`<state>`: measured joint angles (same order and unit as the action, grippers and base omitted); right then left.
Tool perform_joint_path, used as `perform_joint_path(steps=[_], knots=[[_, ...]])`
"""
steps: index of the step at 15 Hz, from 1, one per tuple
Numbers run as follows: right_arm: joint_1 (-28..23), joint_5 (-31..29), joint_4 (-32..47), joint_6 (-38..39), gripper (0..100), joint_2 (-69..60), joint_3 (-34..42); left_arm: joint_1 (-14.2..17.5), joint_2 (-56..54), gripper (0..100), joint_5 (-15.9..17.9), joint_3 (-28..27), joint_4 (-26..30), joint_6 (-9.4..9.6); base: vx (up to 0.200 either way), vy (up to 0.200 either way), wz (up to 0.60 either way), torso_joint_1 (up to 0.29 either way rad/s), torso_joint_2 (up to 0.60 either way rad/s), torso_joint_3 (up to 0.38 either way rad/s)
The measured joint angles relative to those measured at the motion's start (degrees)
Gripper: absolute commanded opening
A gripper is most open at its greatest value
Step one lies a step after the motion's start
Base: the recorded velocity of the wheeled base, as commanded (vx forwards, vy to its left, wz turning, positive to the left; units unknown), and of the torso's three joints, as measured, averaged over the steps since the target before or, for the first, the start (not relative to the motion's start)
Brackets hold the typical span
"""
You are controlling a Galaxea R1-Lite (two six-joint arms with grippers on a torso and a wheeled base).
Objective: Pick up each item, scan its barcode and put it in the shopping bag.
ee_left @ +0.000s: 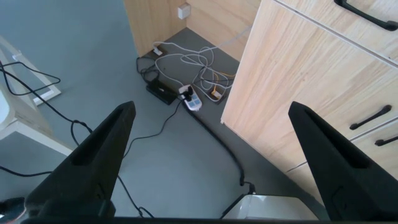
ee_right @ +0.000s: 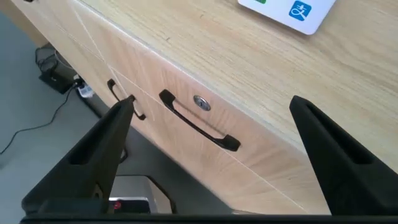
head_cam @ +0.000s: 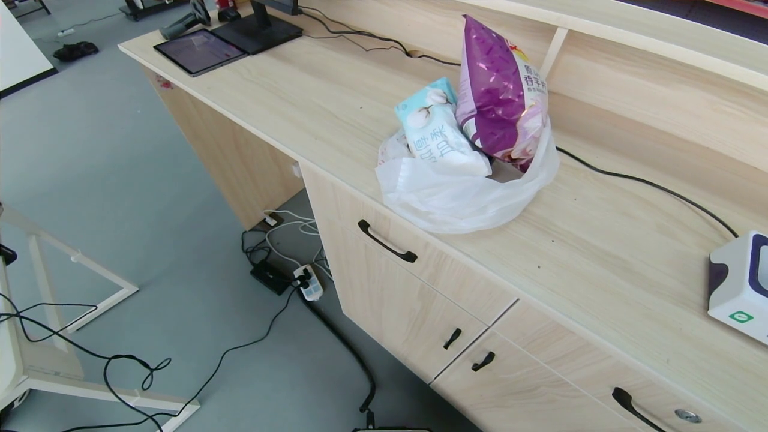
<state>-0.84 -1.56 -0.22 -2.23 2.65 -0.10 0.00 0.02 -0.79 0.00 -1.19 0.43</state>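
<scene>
A white plastic shopping bag [head_cam: 468, 192] sits on the wooden counter [head_cam: 336, 102]. A purple snack bag [head_cam: 498, 96] stands upright in it, and a light blue and white tissue pack [head_cam: 435, 129] leans beside it. The white barcode scanner [head_cam: 741, 285] rests at the counter's right end, its corner [ee_right: 292, 9] showing in the right wrist view. My left gripper [ee_left: 211, 155] hangs open over the grey floor beside the cabinet, holding nothing. My right gripper [ee_right: 211, 155] is open and empty in front of the drawer below the scanner.
A tablet [head_cam: 199, 51] and a monitor base [head_cam: 258, 33] stand at the counter's far left. A black cable [head_cam: 648, 183] runs across the counter to the scanner. Drawers with black handles [head_cam: 387, 241] front the counter. A power strip [head_cam: 309, 283] and loose cables [head_cam: 108, 360] lie on the floor.
</scene>
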Motion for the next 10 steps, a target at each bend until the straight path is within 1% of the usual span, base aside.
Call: perform_joint_path(steps=[2,5,10], knots=[[-0.5,0.06,0.0,1.61,100,-0.26,0.0,0.0,0.0,100,0.0,0.0,0.0,0.01,0.0,0.0,0.0,0.0,0.0,0.0],[-0.01,0.44,-0.13,-0.72,100,-1.77,0.0,0.0,0.0,100,0.01,0.0,0.0,0.01,0.0,0.0,0.0,0.0,0.0,0.0],[0.33,0.61,-0.02,1.22,100,-2.67,0.0,0.0,0.0,100,0.01,0.0,0.0,0.01,0.0,0.0,0.0,0.0,0.0,0.0]])
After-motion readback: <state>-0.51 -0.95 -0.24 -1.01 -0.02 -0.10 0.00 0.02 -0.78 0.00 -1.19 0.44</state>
